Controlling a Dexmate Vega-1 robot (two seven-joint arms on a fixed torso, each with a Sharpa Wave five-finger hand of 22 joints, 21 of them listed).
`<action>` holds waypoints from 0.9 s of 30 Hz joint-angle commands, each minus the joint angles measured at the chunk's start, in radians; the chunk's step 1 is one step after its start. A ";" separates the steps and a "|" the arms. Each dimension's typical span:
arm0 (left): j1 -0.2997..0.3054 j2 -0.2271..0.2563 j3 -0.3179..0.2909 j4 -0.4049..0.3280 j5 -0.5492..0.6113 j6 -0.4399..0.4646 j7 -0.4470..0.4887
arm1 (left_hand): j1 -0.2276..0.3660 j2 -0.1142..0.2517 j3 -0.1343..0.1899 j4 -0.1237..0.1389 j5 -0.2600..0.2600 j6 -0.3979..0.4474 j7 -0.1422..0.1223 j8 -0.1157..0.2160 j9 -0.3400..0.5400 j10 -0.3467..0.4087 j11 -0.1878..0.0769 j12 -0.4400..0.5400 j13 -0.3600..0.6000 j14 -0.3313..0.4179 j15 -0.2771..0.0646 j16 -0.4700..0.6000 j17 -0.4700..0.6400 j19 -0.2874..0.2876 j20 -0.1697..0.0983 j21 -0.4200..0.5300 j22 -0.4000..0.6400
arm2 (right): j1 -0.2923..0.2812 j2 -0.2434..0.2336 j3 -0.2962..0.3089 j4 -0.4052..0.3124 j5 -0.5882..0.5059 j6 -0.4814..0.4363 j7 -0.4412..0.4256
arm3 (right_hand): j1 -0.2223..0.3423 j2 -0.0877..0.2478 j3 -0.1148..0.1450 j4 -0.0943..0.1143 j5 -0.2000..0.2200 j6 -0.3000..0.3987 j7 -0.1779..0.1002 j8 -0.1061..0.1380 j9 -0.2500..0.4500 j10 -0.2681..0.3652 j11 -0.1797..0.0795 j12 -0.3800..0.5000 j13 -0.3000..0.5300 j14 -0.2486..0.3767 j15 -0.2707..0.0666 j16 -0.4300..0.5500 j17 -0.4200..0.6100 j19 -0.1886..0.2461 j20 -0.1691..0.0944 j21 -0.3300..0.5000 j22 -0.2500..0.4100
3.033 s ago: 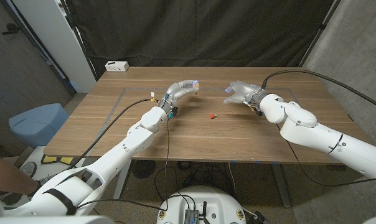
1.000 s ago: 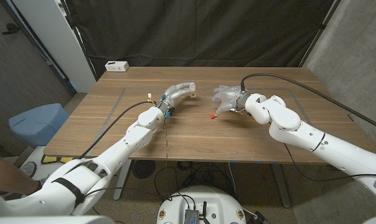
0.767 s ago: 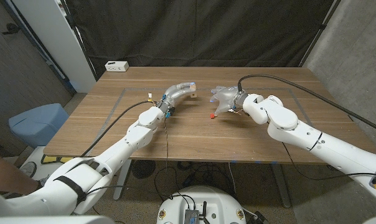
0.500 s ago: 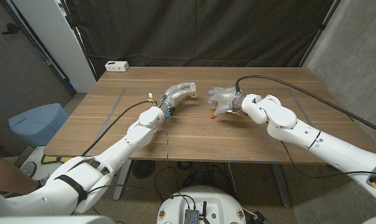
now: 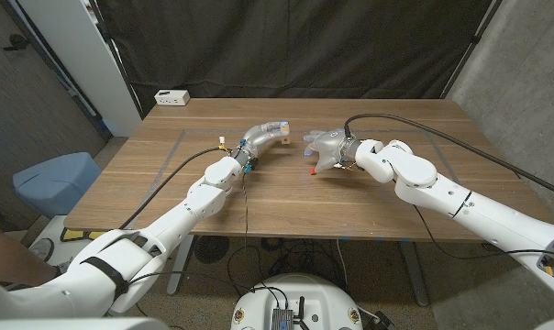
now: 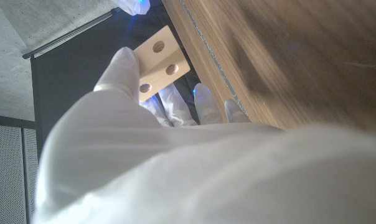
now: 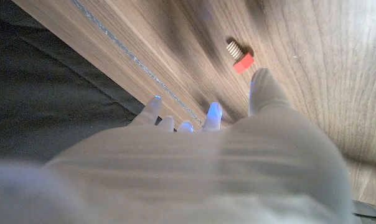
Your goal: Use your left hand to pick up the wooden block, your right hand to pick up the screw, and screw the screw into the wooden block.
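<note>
Just beyond right hand [image 7: 194, 162] fingers [image 7: 261, 87]: screw [image 7: 238, 55], untouched.

Left hand [image 5: 270, 130] gripping; right hand [image 5: 325, 149] spread.

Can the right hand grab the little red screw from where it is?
Probably yes. The right hand hovers just beside the screw with its fingers spread, and the bare table around the screw leaves nothing in the way.
</note>
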 commanded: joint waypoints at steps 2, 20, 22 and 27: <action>0.003 0.003 0.001 -0.009 0.002 0.011 0.004 | -0.005 0.016 -0.001 0.005 0.006 0.067 0.027 0.021 0.008 0.019 -0.010 0.025 0.021 0.006 -0.113 0.005 0.006 0.002 -0.001 0.005 0.005 | 0.023 0.022 -0.006 0.039 -0.005 0.039 0.024 | 0.015 -0.011 0.009 0.004 -0.008 -0.024 0.006 0.003 0.008 -0.019 0.003 -0.005 0.004 -0.005 0.008 -0.002 0.003 0.006 -0.001 -0.001 0.003; 0.014 0.011 0.003 -0.032 0.006 0.023 0.015 | -0.006 0.019 -0.004 0.006 0.007 0.067 0.028 0.020 0.009 0.023 -0.010 0.022 0.022 0.007 -0.114 0.006 0.007 0.002 -0.001 0.006 0.005 | 0.034 0.043 -0.025 0.077 -0.009 0.049 0.019 | 0.019 -0.023 0.013 0.011 -0.011 -0.047 0.010 0.007 0.020 -0.035 0.008 -0.005 0.006 -0.015 0.016 -0.005 0.006 0.003 0.007 -0.004 0.003; 0.015 0.012 0.002 -0.034 0.006 0.024 0.017 | -0.006 0.019 -0.005 0.005 0.007 0.068 0.029 0.021 0.009 0.023 -0.010 0.021 0.021 0.007 -0.113 0.006 0.007 0.003 -0.002 0.006 0.005 | 0.036 0.045 -0.028 0.083 -0.010 0.051 0.015 | 0.020 -0.023 0.014 0.011 -0.011 -0.047 0.010 0.008 0.021 -0.035 0.009 -0.004 0.006 -0.015 0.016 -0.005 0.006 0.004 0.006 -0.004 0.003; 0.014 0.011 0.002 -0.033 0.007 0.024 0.018 | -0.006 0.020 -0.006 0.005 0.007 0.070 0.030 0.022 0.009 0.022 -0.010 0.020 0.021 0.008 -0.114 0.006 0.007 0.003 -0.001 0.006 0.005 | 0.044 0.051 -0.035 0.097 -0.010 0.059 0.011 | 0.021 -0.024 0.016 0.012 -0.011 -0.043 0.011 0.013 0.024 -0.032 0.006 -0.002 0.006 -0.012 0.013 -0.003 0.006 0.007 0.004 -0.002 0.004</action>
